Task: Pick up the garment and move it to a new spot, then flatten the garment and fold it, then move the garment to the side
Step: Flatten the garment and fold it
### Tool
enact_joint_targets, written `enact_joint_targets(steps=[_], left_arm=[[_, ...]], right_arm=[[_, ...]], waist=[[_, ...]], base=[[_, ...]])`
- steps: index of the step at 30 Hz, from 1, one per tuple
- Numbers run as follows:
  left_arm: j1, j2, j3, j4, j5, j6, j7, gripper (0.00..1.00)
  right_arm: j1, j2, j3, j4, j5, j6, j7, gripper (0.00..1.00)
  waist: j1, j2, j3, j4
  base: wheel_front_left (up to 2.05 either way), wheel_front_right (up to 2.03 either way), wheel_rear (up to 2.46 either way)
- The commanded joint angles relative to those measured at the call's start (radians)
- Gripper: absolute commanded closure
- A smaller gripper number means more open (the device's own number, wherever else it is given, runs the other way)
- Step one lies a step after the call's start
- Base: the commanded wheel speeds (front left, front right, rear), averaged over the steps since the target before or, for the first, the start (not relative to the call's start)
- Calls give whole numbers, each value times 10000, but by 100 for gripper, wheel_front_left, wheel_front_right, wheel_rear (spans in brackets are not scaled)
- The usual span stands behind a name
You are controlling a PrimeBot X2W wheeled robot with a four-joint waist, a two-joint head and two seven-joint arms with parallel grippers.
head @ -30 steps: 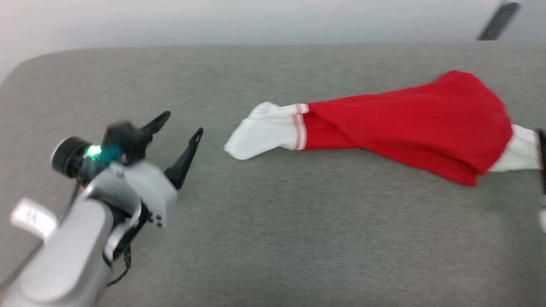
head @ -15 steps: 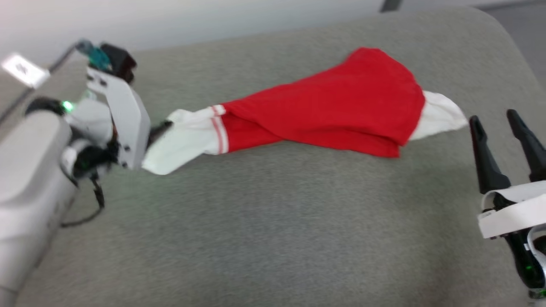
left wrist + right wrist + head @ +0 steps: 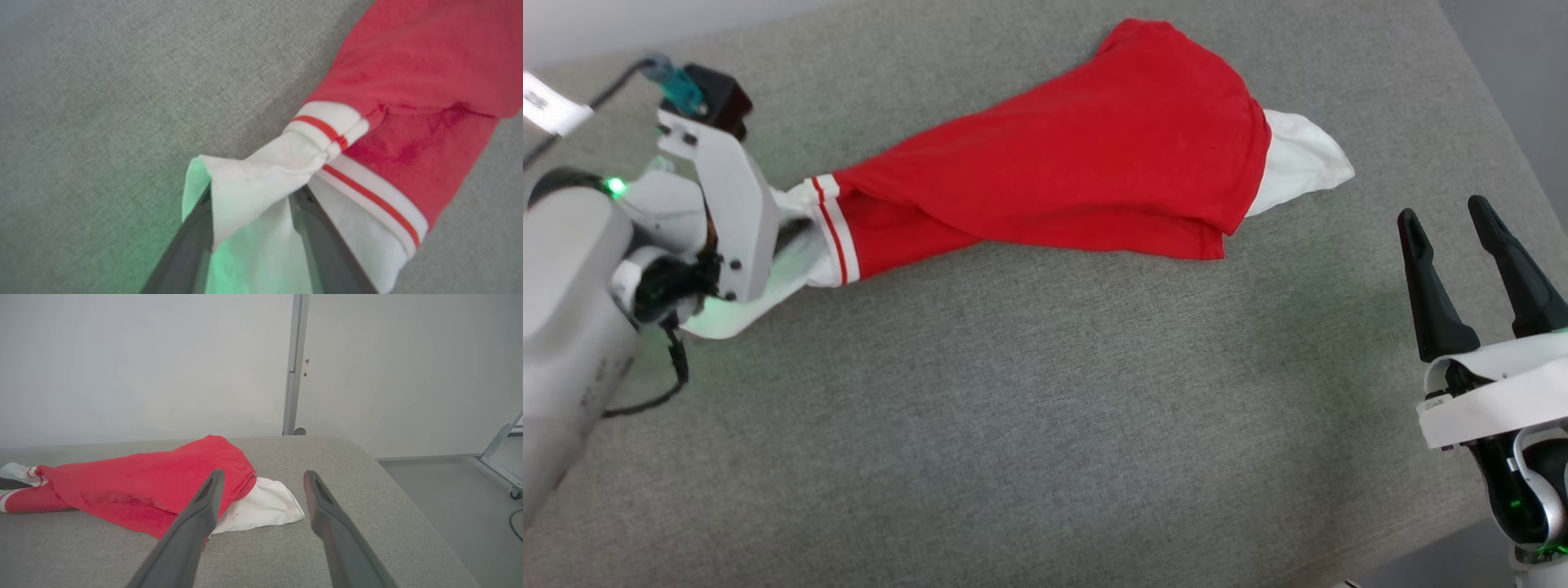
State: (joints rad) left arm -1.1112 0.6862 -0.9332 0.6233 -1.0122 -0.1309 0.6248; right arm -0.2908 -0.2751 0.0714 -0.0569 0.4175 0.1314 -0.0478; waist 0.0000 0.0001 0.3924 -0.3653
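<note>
Item: garment (image 3: 1078,155), a red shirt, bunched on the grey worktop (image 3: 1013,425) across the upper half of the head view. Its long axis runs from middle left to upper right. Left end: white sleeve (image 3: 261,179), between the jaws of the left pincer (image 3: 255,200), which stand apart astride it; a firm pinch cannot be told. Right end: second white sleeve (image 3: 1303,159), free, lying up and left of the right pincer (image 3: 1444,211), which is wide and empty at lower right. Judgement: the next reach falls to the right arm.
</note>
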Motion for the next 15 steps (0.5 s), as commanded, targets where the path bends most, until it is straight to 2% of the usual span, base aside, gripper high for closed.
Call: enact_joint_targets(steps=[1, 7, 15], left_arm=[[-127, 4, -141, 244, -186, 12, -204, 100], [-580, 257, -348, 1478, -240, 19, -729, 100], [-504, 560, -330, 3088, -479, 46, -466, 100]], right_arm=[[-122, -31, -25, -42, -92, -15, 40, 0], [-142, -111, 140, -107, -169, -15, 224, 0], [18, -211, 274, -168, -199, -15, 493, 0]], waist=[[0, -1, 99, 18], [0, -1, -105, 490], [0, -1, -362, 1067]], base=[[0, 0, 0], [0, 0, 0], [0, 0, 0]])
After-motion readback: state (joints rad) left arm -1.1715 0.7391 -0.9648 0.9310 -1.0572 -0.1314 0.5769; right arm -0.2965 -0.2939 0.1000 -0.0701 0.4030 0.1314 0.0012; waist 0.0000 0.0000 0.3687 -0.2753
